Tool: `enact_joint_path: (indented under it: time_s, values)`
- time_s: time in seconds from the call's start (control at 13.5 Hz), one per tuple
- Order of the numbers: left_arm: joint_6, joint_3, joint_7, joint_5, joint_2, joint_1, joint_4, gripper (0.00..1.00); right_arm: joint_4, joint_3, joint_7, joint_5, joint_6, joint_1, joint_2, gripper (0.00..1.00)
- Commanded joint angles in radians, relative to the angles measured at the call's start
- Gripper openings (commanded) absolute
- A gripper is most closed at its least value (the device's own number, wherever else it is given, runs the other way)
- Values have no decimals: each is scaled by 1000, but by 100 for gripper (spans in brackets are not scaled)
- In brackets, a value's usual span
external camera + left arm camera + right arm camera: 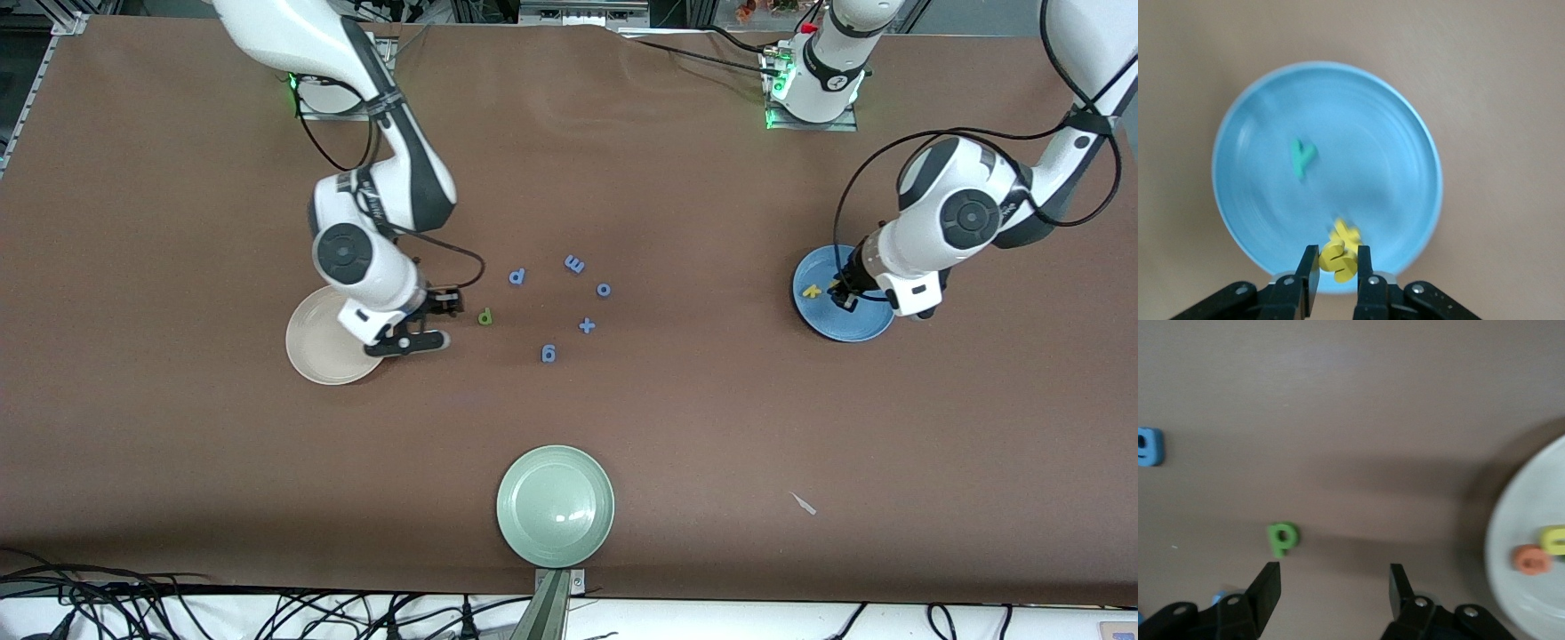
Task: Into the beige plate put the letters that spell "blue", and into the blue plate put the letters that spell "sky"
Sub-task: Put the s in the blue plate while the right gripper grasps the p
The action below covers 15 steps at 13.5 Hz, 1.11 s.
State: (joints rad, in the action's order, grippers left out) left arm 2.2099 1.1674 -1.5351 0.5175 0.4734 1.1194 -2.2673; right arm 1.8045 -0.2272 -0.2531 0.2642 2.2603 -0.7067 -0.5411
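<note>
L gripper (1337, 260) pinching yellow s (1338, 260) over blue plate (1258, 100), R gripper (1335, 580) agape

Right gripper (1335, 583) hangs wide open over the worktop (1358, 407), green d (1282, 537) just off one fingertip, orange e (1531, 560) sits in the beige plate (1518, 520).
</note>
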Motion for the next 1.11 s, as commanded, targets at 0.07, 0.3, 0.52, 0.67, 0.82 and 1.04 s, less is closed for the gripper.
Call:
enact_joint_path:
  time_s: [0.07, 0.3, 0.52, 0.67, 0.82, 1.04]
  values:
    - [-6, 23, 41, 32, -12, 57, -26, 32, -37, 3, -141, 10, 91, -82, -92, 77]
    - [-7, 24, 27, 18, -12, 86, -21, 85, 8, 3, -164, 7, 142, -100, -100, 77]
    - [-7, 24, 30, 16, -12, 91, -11, 100, 36, 2, -160, 6, 193, -102, -105, 77]
    - [-7, 41, 41, 16, -16, 117, 20, 100, 36, 2, -155, 6, 193, -100, -103, 75]
    - [-31, 67, 41, 18, -16, 117, 76, 100, 36, 2, -160, 6, 196, -102, -105, 69]
    - [-160, 96, 59, 15, -12, 108, 211, 100, 39, 2, -160, 4, 197, -103, -108, 57]
